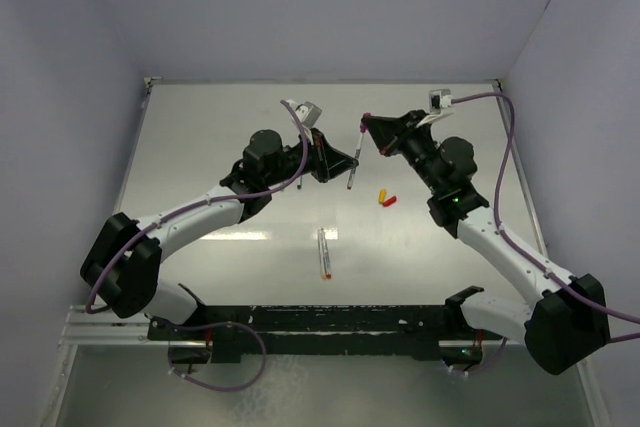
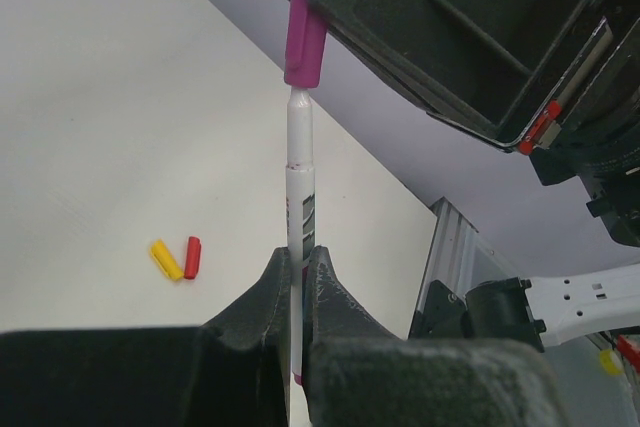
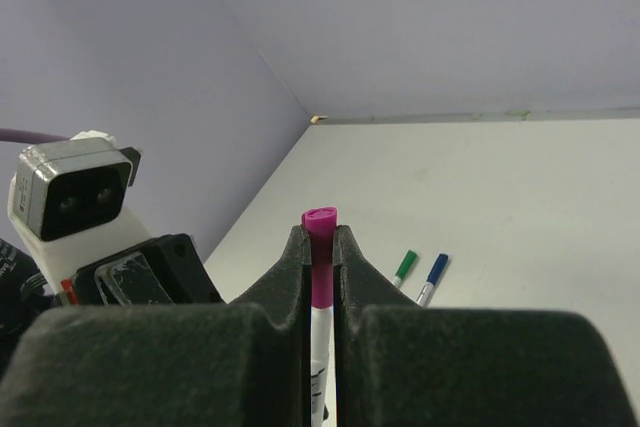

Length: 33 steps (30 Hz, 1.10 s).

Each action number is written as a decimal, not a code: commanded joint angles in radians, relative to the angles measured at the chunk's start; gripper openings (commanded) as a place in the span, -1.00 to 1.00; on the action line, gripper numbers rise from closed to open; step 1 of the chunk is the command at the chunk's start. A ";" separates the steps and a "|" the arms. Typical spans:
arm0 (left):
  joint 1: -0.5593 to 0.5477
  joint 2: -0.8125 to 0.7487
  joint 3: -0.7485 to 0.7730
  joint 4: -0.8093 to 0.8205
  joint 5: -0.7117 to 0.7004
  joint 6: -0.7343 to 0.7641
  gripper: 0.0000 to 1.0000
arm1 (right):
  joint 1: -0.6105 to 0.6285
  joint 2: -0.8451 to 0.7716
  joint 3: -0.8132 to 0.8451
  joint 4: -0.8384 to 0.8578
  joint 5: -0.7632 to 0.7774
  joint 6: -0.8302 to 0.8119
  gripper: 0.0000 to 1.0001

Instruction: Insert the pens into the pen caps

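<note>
Above the middle of the table my left gripper (image 1: pixel 345 164) is shut on a white pen (image 1: pixel 356 159), gripped low on its barrel (image 2: pixel 300 197) between the fingertips (image 2: pixel 298 257). My right gripper (image 1: pixel 373 128) is shut on the magenta pen cap (image 1: pixel 367 117), whose end pokes out past the fingertips (image 3: pixel 320 237). The pen's narrow front end enters the mouth of that cap (image 2: pixel 305 32), and pen and cap stand in one line. A yellow cap (image 1: pixel 381 194) and a red cap (image 1: pixel 391 200) lie side by side on the table. Two uncapped pens (image 1: pixel 324 253) lie together nearer the arms' bases.
A green-capped pen (image 3: pixel 405 266) and a blue-capped pen (image 3: pixel 434 274) lie side by side on the table beyond my right fingers. The left wrist's camera box (image 3: pixel 70 197) is close on the left of that view. Grey walls enclose the table on three sides.
</note>
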 commanded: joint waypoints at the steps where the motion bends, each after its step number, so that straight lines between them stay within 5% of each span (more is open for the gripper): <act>1: 0.004 -0.021 -0.006 0.072 -0.003 0.010 -1.00 | 0.003 -0.021 -0.011 0.031 -0.032 0.023 -1.00; 33: 0.005 -0.069 0.035 0.183 -0.162 0.039 -1.00 | 0.004 0.100 0.086 -0.310 -0.336 -0.044 -1.00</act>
